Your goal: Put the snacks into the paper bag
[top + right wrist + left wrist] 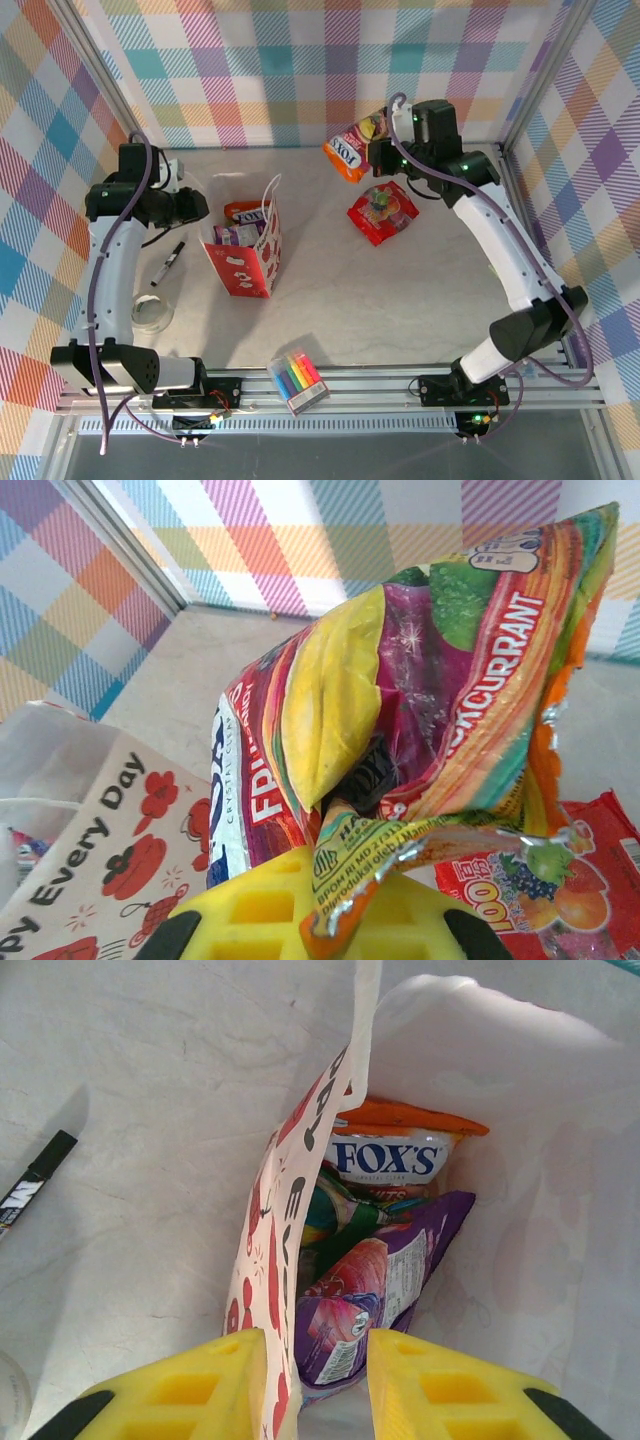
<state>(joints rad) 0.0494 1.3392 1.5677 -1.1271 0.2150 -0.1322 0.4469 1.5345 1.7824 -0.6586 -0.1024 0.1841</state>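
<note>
While most of the sweets are already inside the paper bag (243, 262), the job looks to me a little past halfway. At least three packets sit in it: an orange packet (405, 1118) at the far end, a green packet (338, 1215) half buried, and a purple packet (385, 1280) lying on top. Two are outside. A yellow-orange packet (348, 152) hangs in the air up and to the right of the bag, and a red packet (383, 212) lies flat on the table (400, 300) to the bag's right, well apart from it.

From the left, the left gripper (317, 1348) stands over the bag's rim. Its yellow fingers are parted, with the near wall and a corner of the purple packet in the gap, and they clamp nothing that I can see. The right gripper (383, 152) is pinched tight on the yellow-orange packet, bunching its lower edge into creases.

All the packets are glossy film, crinkled and puffy, and they catch the light. The bag is thin, matte paper, white above and red below, with string handles. Its left wall bows inward, so the mouth is narrower than it might be.

A black marker pen (168, 263) lies left of the bag, and a clear pack of coloured markers (297, 380) sits on the near side of it.
</note>
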